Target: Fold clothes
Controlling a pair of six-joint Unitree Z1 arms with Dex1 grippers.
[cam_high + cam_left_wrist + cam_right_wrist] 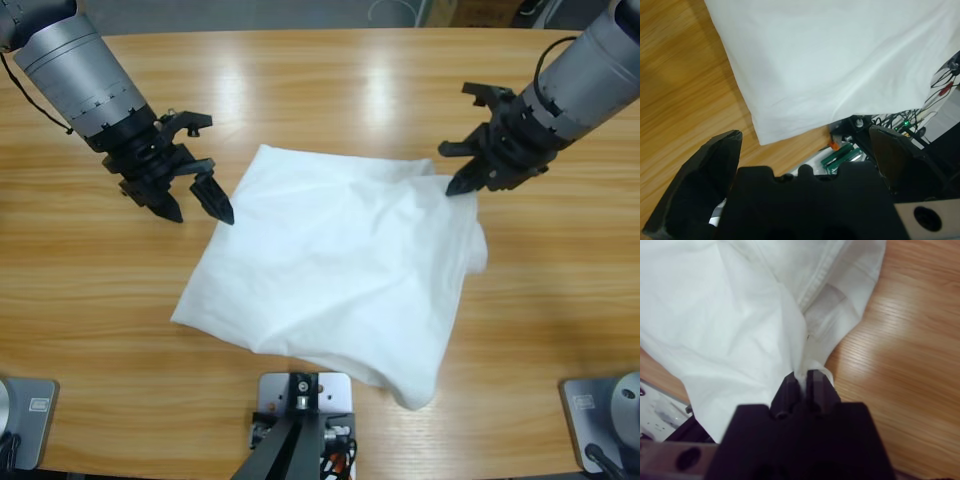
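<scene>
The clothes are one white T-shirt (340,270), lying folded into a rough, wrinkled square in the middle of the wooden table. My right gripper (463,186) is at the shirt's far right corner, shut on a bunched fold of the cloth. In the right wrist view the T-shirt (725,315) runs straight into the closed jaws of the right gripper (804,376), with a hem seam just beyond. My left gripper (200,214) hovers open beside the shirt's far left edge, holding nothing. Ahead of the left gripper (805,135) in its wrist view, the T-shirt (840,65) shows a folded corner.
Bare wooden table (330,90) surrounds the shirt on all sides. A loose flap of the shirt (415,385) reaches close to the table's front edge. Beyond that edge the left wrist view shows wires and green circuit parts (845,152).
</scene>
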